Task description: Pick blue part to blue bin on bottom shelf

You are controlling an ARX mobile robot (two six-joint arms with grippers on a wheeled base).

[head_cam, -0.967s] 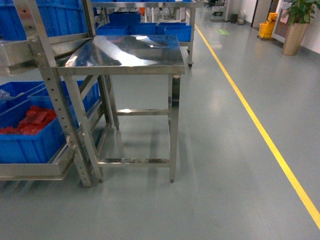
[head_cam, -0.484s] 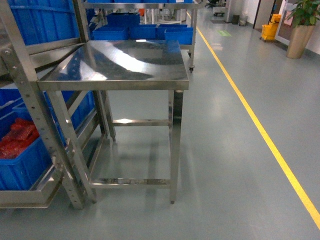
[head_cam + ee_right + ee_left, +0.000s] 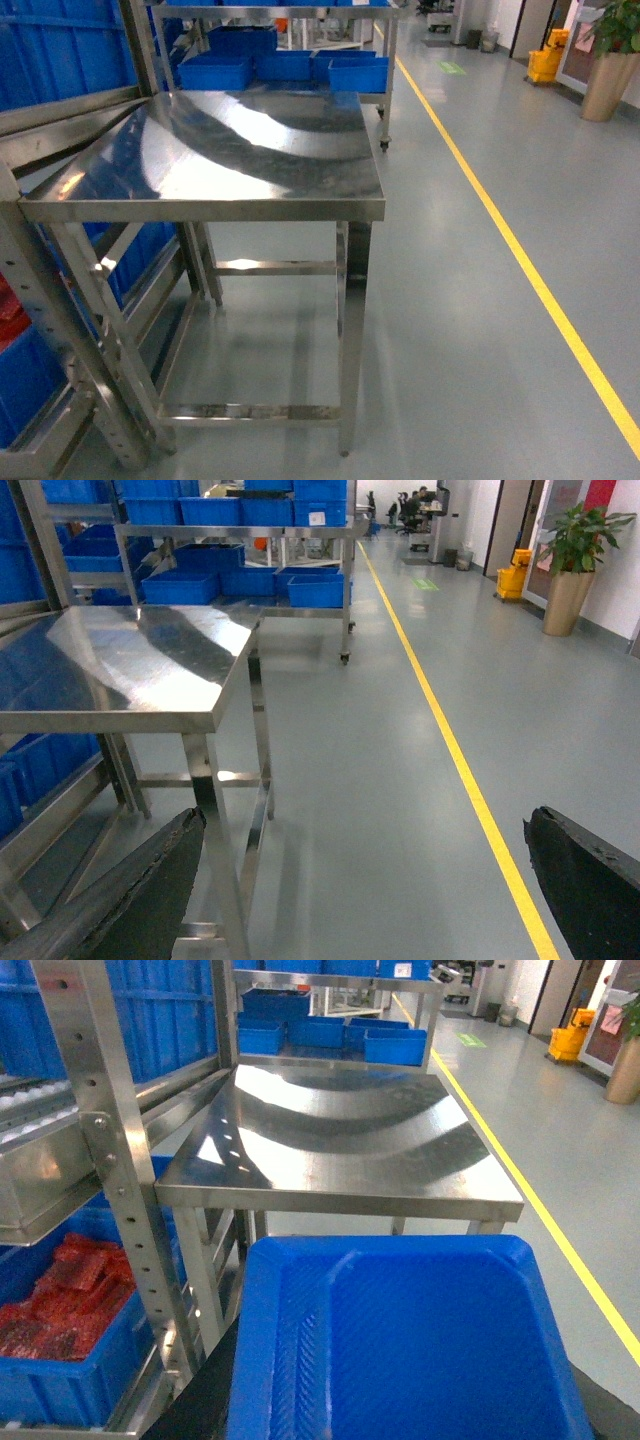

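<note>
Gleaming under ceiling lights, the steel counter (image 3: 250, 150) stands beside the rack's bottom shelf (image 3: 130, 1415) on grey floor (image 3: 470, 330) with a yellow line (image 3: 520, 250), the blue part is held in the left gripper, and the right hand (image 3: 360, 880) gapes wide.

A steel table (image 3: 250, 150) with a polished, mirror-bright top that throws back blurred streaks of light and blue. Beside it a steel rack (image 3: 110, 1160) of the same shiny metal, its upright post punched with holes. A smooth, glossy blue plastic part (image 3: 410, 1340) fills the bottom of the left wrist view. A blue plastic crate (image 3: 60, 1380) holds crinkly red bubble wrap (image 3: 60, 1290). The floor (image 3: 470, 300) is smooth grey with a soft sheen, crossed by a painted yellow line (image 3: 520, 250).
</note>
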